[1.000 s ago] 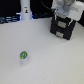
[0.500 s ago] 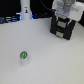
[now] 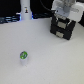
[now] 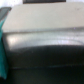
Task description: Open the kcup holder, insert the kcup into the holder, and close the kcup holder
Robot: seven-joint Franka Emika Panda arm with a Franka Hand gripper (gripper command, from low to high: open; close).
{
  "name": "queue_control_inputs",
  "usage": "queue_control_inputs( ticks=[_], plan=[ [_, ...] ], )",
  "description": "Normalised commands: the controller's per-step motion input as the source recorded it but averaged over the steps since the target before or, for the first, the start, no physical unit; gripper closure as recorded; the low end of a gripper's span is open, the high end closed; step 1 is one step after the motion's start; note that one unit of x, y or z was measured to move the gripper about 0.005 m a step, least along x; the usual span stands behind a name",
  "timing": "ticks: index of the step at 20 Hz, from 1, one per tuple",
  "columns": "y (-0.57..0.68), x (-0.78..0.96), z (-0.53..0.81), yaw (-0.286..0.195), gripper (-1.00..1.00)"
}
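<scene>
Change since earlier frame: almost none; the arm stays hunched over the black box at the exterior view's upper right, having shifted only slightly if at all, and the pod has not moved.
Far left, back of table: a tall white bottle-shaped object point(image 3: 25, 10) stands upright, well apart from both task things.
Left of centre, front: the kcup point(image 3: 23, 56), a small white pod with a green round top, sits upright on the table point(image 3: 50, 60), alone and untouched.
Right, back: the kcup holder point(image 3: 63, 28), a black boxy unit, appears closed; its front is too blurred to be sure.
Above the holder: the gripper point(image 3: 65, 13) hangs close over or against the box top; contact cannot be told.
Jaws: cannot tell whether spread or pressed together; the exterior view hides them and the wrist view is blurred.
Wrist view: a dark rounded edge of the holder point(image 4: 45, 40) fills the picture with pale surface beyond; no handle can be made out.
Key relation: the holder lies directly beneath the gripper, the kcup far off toward the exterior view's lower left.
Step in hand, as judged: opening the holder comes first; the pod must wait.
</scene>
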Motion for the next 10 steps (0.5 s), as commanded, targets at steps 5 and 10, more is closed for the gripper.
queue_control_inputs(
  ticks=[5, 10],
  plan=[
    [-0.26, 0.96, 0.16, -0.051, 1.0],
    [-0.29, 0.96, 0.07, -0.062, 1.0]
  ],
)
